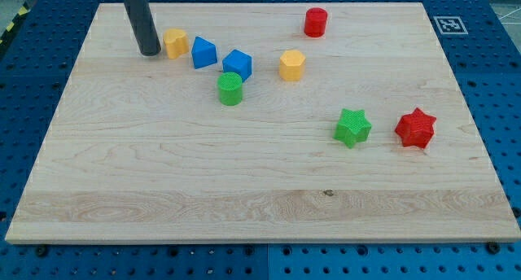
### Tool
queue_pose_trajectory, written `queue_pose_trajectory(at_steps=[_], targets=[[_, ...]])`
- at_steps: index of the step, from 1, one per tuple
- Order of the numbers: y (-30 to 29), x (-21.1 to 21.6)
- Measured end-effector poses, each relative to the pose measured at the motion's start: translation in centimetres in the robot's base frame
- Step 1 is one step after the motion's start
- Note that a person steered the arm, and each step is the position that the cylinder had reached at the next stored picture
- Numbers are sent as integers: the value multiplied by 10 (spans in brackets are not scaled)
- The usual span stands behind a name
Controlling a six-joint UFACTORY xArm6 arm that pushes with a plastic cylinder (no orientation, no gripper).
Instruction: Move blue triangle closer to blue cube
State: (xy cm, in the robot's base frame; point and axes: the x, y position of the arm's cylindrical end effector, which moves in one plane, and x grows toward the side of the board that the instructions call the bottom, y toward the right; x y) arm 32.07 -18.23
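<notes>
In the camera view, the pale wooden board (260,174) lies on a blue perforated table (488,36). My tip (149,52), the lower end of a straight dark rod with nothing to open or close and holding nothing, rests near the board's upper left. Just to its right, close or perhaps touching, sits a small yellow plastic block (176,43) of unclear shape. Right of that block comes the blue plastic triangle (203,52), apart from my tip. The blue plastic cube (238,64) sits just right of the triangle, slightly lower, a narrow gap between them. Touching the cube's lower left is a green plastic cylinder (230,89).
</notes>
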Motion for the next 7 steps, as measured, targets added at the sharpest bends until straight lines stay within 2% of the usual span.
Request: queue_pose_trajectory(at_steps=[2,3,4,6,7], targets=[[14,34],[24,34],[67,34],[69,7],[71,-23]])
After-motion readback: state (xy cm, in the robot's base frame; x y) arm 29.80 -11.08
